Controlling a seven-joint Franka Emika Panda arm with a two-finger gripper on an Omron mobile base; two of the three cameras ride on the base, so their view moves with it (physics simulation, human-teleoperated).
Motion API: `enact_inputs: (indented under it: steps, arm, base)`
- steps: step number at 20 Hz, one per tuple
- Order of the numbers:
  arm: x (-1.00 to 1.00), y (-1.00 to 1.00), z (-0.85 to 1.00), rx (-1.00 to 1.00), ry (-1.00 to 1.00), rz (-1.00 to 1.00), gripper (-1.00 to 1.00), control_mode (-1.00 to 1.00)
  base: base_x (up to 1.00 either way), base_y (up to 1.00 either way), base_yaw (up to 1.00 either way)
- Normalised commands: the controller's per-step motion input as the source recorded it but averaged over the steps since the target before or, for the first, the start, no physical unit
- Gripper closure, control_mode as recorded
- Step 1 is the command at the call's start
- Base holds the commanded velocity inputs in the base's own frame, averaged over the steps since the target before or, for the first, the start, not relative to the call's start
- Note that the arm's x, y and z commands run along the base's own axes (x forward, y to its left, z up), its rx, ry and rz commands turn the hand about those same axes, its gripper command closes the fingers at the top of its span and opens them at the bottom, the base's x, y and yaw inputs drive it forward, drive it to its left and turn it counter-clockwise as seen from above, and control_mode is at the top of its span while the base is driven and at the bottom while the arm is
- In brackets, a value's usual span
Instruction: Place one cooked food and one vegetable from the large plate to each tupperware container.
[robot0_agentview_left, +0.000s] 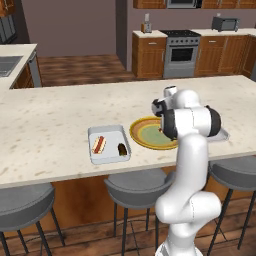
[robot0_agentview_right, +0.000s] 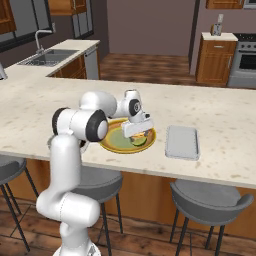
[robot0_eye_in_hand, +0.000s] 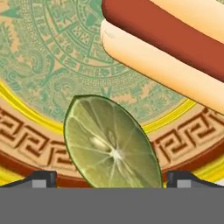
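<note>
The large plate (robot0_agentview_left: 145, 131) (robot0_agentview_right: 111, 144) lies on the counter, its ochre rim (robot0_eye_in_hand: 26, 131) close under the hand. On it are a green lime slice (robot0_eye_in_hand: 111, 144) (robot0_agentview_right: 140, 142) and a hot dog in a bun (robot0_eye_in_hand: 175, 39). My gripper (robot0_eye_in_hand: 111, 179) (robot0_agentview_right: 135, 132) hovers low over the plate, open, its fingertips (robot0_eye_in_hand: 41, 178) standing on either side of the lime slice with nothing held. The left tupperware container (robot0_agentview_left: 95, 132) holds a hot dog (robot0_agentview_left: 98, 144) and a dark vegetable (robot0_agentview_left: 122, 149). The right tupperware container (robot0_agentview_right: 182, 141) lies bare.
Grey stools (robot0_agentview_left: 137, 187) (robot0_agentview_right: 210, 200) stand along the counter's near edge. A sink (robot0_agentview_right: 47, 57) is set in the far left counter. A stove (robot0_agentview_left: 181, 50) and wooden cabinets line the back wall.
</note>
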Motion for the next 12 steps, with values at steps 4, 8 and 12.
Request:
enact_inputs:
  steps: [4,8,12]
  arm:
    - [0.3,-0.12,-0.14,0.0,0.2,0.21,-1.0,-1.0]
    - [0.11,-0.07,-0.22,0.0,0.16,0.18,-1.0,-1.0]
    - [0.01,0.0,-0.16,0.0,0.05,0.16,-1.0,-1.0]
  base:
    - [0.0,0.0,0.0]
    - [0.0,0.0,0.0]
    - [0.0,0.0,0.0]
